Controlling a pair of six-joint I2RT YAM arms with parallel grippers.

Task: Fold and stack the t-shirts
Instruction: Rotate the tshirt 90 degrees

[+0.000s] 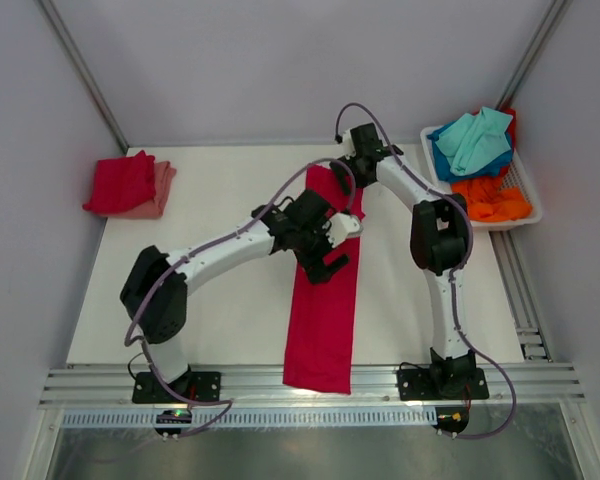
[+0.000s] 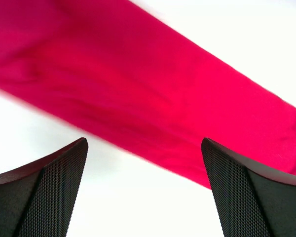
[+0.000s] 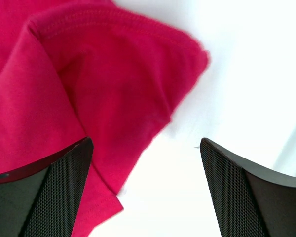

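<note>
A crimson t-shirt (image 1: 323, 320) lies folded into a long narrow strip down the middle of the table, its near end at the front edge. My left gripper (image 1: 325, 250) hovers over the strip's middle, open and holding nothing. In the left wrist view the strip (image 2: 138, 89) runs slantwise just beyond the open left gripper (image 2: 144, 143). My right gripper (image 1: 358, 165) stands open at the strip's far end. The right wrist view shows a hemmed corner of the cloth (image 3: 89, 74) beside the open right gripper (image 3: 146, 140), reaching under its left finger.
A folded crimson t-shirt on a salmon pink one (image 1: 130, 185) sits at the back left of the table (image 1: 220, 300). A white basket (image 1: 528, 195) at the back right holds teal, blue and orange t-shirts (image 1: 477, 145). Walls close the left, back and right.
</note>
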